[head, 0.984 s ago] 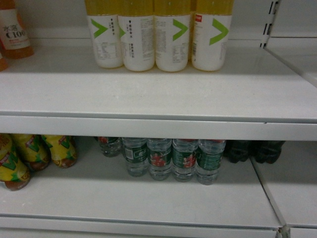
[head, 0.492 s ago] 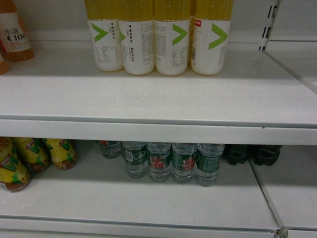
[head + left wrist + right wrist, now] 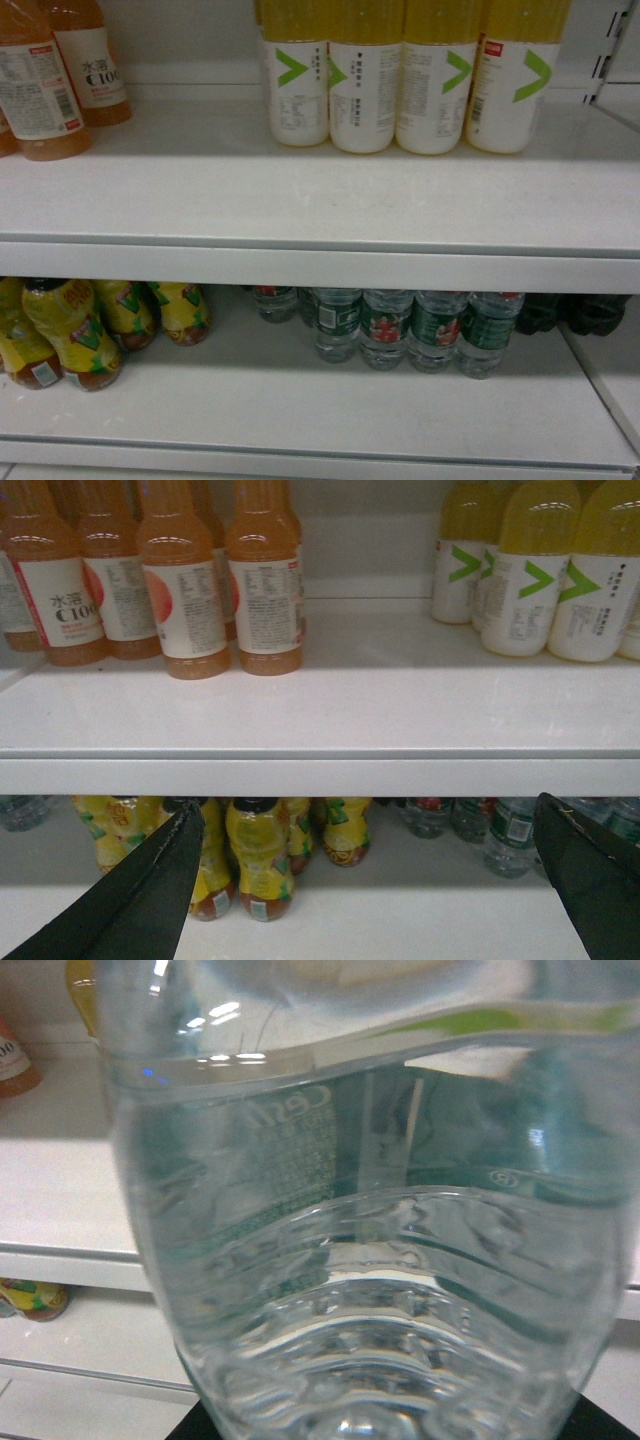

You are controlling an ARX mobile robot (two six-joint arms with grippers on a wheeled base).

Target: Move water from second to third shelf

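Observation:
A clear ribbed water bottle [image 3: 360, 1240] with a green label fills the right wrist view, very close. My right gripper [image 3: 385, 1425] is shut on it; only black corners of the gripper show beneath the bottle. Several more water bottles [image 3: 410, 330] stand in a row on the lower shelf [image 3: 300, 410] in the head view, and the same bottles [image 3: 510, 830] appear in the left wrist view. My left gripper [image 3: 365, 880] is open and empty in front of the lower shelf, its black fingers [image 3: 130, 900] far apart. Neither gripper appears in the head view.
The upper shelf [image 3: 300, 215] carries yellow drink bottles with white labels [image 3: 400, 90] at the back and orange drink bottles [image 3: 60, 80] at the left. On the lower shelf stand yellow-wrapped bottles [image 3: 90, 330] at the left and dark bottles [image 3: 580, 312] at the right.
The head view has shifted left: everything on the shelves now sits further right in the picture, and the orange and yellow-wrapped bottles show more fully at the left.

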